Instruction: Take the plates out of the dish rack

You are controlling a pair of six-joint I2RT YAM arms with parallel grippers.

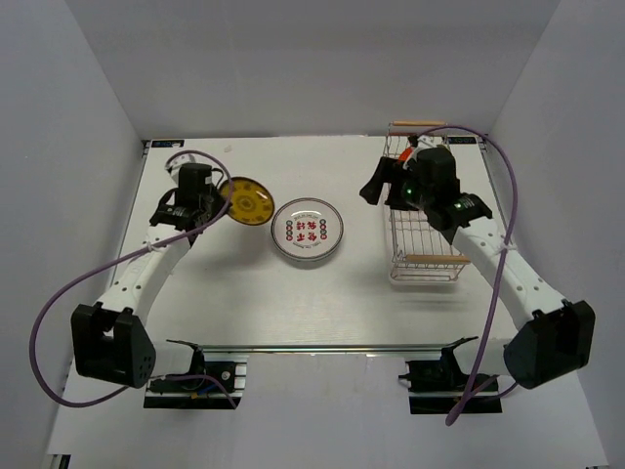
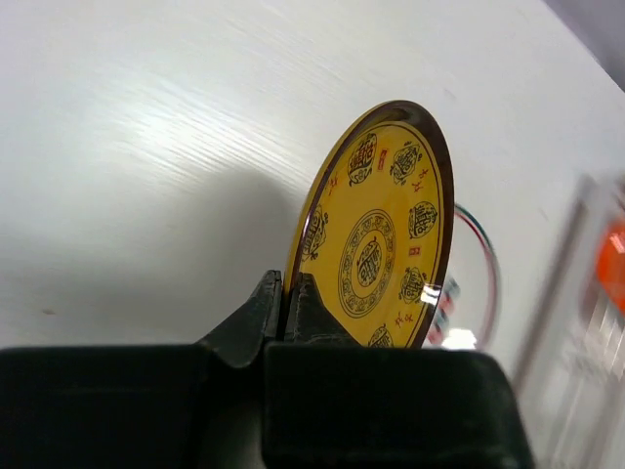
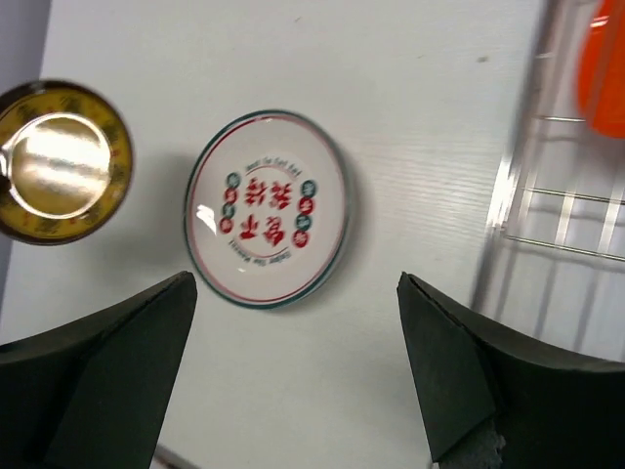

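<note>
The plates are partly out. A white plate (image 1: 307, 231) with red motifs lies flat on the tabletop (image 1: 244, 303) just left of the dish rack (image 1: 436, 259). A yellow patterned plate (image 2: 376, 234) is farther from the rack on that same side, standing tilted on edge with its rim pinched in the left claw (image 2: 289, 293), which is clamped tight on it. We cannot tell whether its lower edge touches the tabletop. The right claw (image 3: 296, 283) hangs spread wide and empty over the strip between the white plate and the rack's left wall. We judge that the yellow plate is being put down while the right arm is free for another pick. The next move calls for laying that plate flat, clear of the white one, before the left claw lets go. The right claw then has to reach back over the rack and close on a rim between the wires. An orange plate (image 3: 604, 59) sits inside the rack, but the wrist picture's edge cuts it off. From above, the right arm covers much of the rack, so we cannot count what remains.
</note>
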